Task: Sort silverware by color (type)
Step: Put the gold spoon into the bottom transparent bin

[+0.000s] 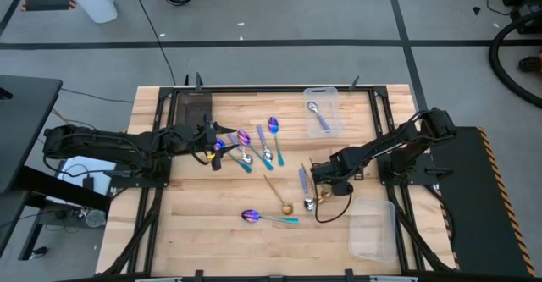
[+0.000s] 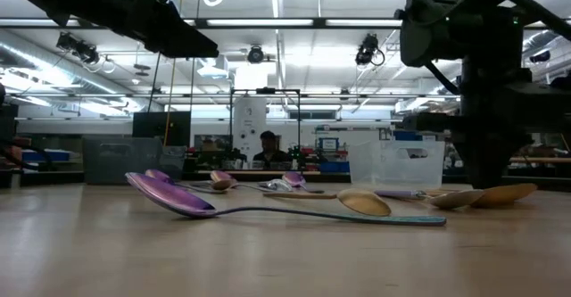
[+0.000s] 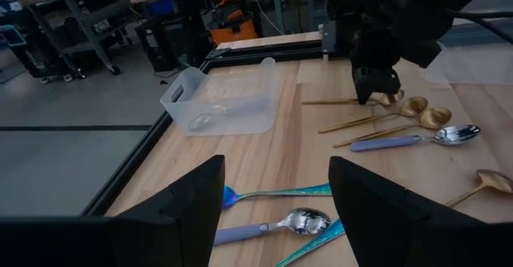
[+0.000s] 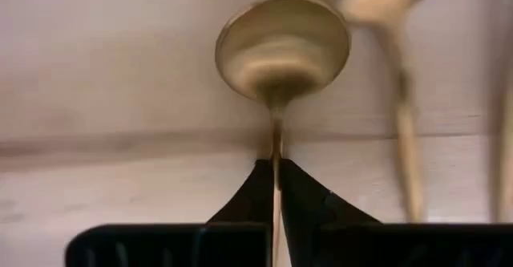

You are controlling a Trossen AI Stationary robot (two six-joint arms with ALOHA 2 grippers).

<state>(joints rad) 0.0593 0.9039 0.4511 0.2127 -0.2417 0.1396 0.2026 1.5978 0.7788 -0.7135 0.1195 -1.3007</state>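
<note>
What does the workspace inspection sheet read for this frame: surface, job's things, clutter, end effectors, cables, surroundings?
Surface: wooden table, dark frame rails.
Job's things: spoons spread mid-table; one teal-handled spoon lies apart near the front edge; one spoon inside the far clear bin.
Clutter: empty clear bin, dark tray.
End effectors: right end effector shut on a gold spoon; left end effector open above the spoon cluster.
Cables: black cable looping by the right arm.
Surroundings: workshop benches, a person far behind.
</note>
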